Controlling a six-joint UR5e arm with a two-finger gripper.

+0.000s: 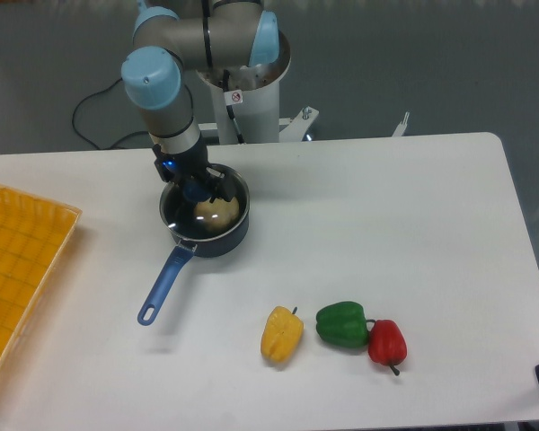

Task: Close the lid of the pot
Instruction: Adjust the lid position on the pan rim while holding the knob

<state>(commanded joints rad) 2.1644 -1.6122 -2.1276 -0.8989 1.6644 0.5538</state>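
Claw [198, 189] clamped on lid [204, 205] knob, low over pot [207, 224]. Risk: off-centre seating, rim catching pot edge, nudging pot across counter [386, 224].

Dark navy pot [204, 235] with a bright blue handle, and something pale yellowish-cream sitting inside it. The table [368, 215] is plain white. Over to the pot's left there's an orange-yellow tray [18, 260] with a grid pattern. In front of the pot: a yellow pepper [281, 334], green pepper [342, 324] and red pepper [387, 342]. The arm [166, 81] is grey with light blue caps.
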